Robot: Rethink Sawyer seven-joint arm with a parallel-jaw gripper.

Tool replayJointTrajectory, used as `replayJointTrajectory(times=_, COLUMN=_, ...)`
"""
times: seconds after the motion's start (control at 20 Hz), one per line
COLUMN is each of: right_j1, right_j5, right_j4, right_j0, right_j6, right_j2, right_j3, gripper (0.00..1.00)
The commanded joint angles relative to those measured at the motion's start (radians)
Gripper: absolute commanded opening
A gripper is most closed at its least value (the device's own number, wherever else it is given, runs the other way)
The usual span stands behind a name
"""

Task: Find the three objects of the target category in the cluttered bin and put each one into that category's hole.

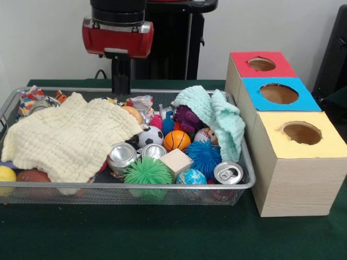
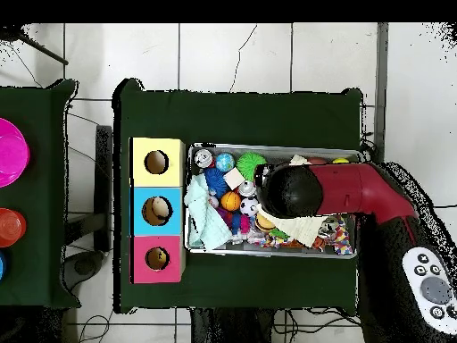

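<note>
The wire mesh bin (image 1: 162, 186) stands on the green table and also shows in the overhead view (image 2: 268, 254). A small orange toy (image 1: 60, 97) peeks out at the far left rim; I cannot tell if it is striped. A purple soft toy (image 1: 187, 118) lies under the mint cloth. No tan bear shows. The red-surround hole (image 1: 262, 64) is on the far end of the wooden box, and shows in the overhead view (image 2: 157, 259). My gripper (image 1: 120, 81) hangs over the bin's middle, above the yellow cloth. The arm hides it in the overhead view.
A yellow cloth (image 1: 68, 138) covers the bin's left half and a mint cloth (image 1: 217, 116) drapes the right. Cans (image 1: 122, 156), a green spiky ball (image 1: 147, 173), a blue spiky ball (image 1: 205, 157), small sports balls and a wooden block (image 1: 176, 161) lie between. Blue (image 1: 278, 93) and yellow (image 1: 301, 132) holes adjoin.
</note>
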Motion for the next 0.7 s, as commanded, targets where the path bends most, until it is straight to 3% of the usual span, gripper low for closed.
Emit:
replayJointTrajectory(times=0.05, right_j1=0.085, right_j5=0.035, right_j4=0.026, right_j0=-0.045, right_j6=-0.056, right_j2=-0.017, right_j3=0.039, gripper=1.0)
replayJointTrajectory(times=0.45, right_j1=0.176, right_j5=0.016, right_j4=0.004, right_j0=-0.139, right_j6=-0.236, right_j2=0.073, right_j3=-0.03, gripper=1.0)
replayJointTrajectory(times=0.7, right_j1=0.251, right_j5=-0.014, right_j4=-0.031, right_j0=-0.175, right_j6=-0.277, right_j2=0.116, right_j3=-0.086, gripper=1.0)
